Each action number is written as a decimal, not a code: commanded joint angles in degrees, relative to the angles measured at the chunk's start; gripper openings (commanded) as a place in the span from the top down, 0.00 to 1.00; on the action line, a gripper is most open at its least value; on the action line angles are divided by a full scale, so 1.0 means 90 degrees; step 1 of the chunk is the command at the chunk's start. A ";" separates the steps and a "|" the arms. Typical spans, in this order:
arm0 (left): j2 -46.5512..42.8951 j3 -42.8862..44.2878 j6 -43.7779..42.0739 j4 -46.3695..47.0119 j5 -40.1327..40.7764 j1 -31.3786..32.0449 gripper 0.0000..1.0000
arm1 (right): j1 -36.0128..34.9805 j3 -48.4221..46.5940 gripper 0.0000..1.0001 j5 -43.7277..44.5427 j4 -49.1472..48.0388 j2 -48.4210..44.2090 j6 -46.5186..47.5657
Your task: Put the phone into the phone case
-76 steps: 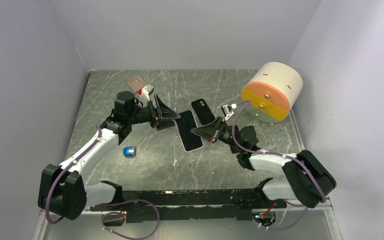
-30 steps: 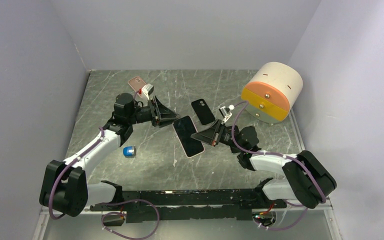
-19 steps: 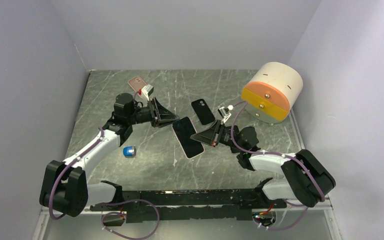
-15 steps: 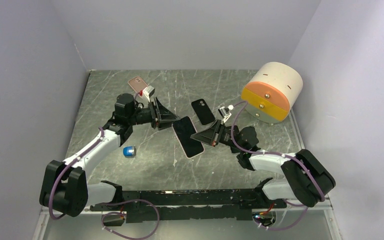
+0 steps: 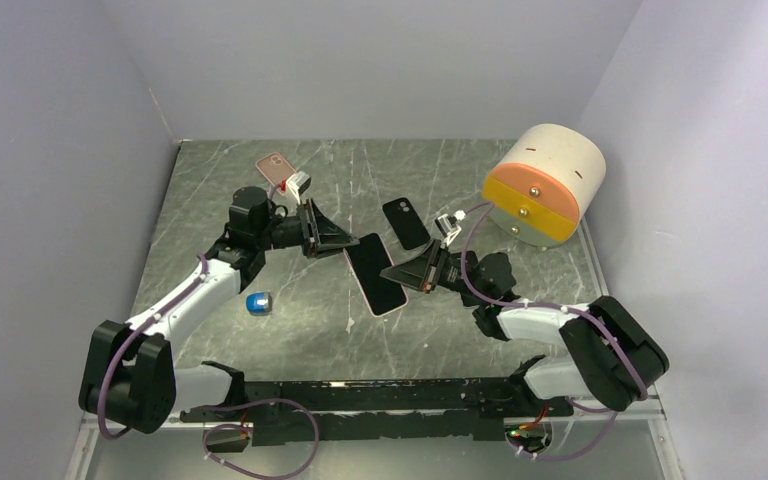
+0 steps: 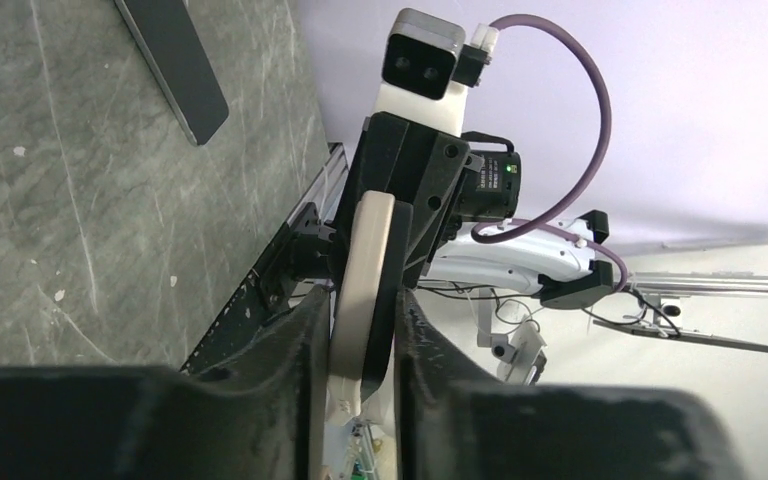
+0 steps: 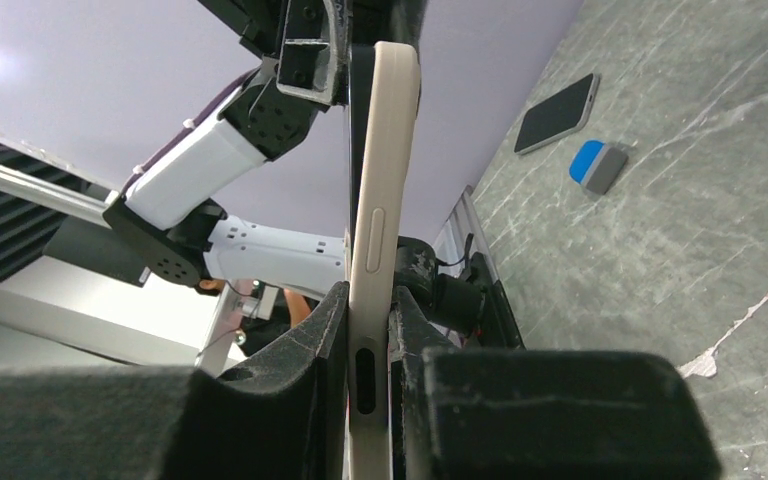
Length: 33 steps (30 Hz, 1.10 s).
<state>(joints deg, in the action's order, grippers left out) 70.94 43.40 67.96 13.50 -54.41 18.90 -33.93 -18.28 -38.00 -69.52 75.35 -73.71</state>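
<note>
While left jaws and right jaws clamp phone case aloft | black phone beyond | blue block leftward

Cream phone case, grey marbled table

You've got one left hand, one right hand, one phone in one cream case, three black slabs, one pink slab, one blue block, one cream-orange drum, one tabletop.
</note>
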 commanded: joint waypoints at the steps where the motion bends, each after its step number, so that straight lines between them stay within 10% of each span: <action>1: -0.0069 0.0120 -0.0162 0.0189 -0.0135 0.0020 0.82 | 0.0011 -0.0289 1.00 0.0081 -0.0683 -0.0008 -0.0048; 12: -0.0149 0.0822 -0.1647 -0.1932 0.0373 0.0032 0.97 | 0.0011 -0.0439 0.95 0.0092 0.0192 -0.0229 0.0298; 21: -0.0243 0.0505 -0.0953 -0.1164 0.0192 0.0030 0.44 | 0.0011 -0.0323 1.00 0.0287 -0.0181 -0.0361 0.0178; 33: 0.0094 -0.0353 0.0563 0.1429 -0.0212 0.0054 0.33 | 0.0003 -0.0605 1.00 0.1269 0.0929 -0.1218 0.0941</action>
<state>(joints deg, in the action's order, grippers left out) 70.57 41.23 67.99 15.42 -53.93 19.00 -34.00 -19.59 -30.35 -58.94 66.54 -68.20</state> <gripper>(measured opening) 0.677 0.181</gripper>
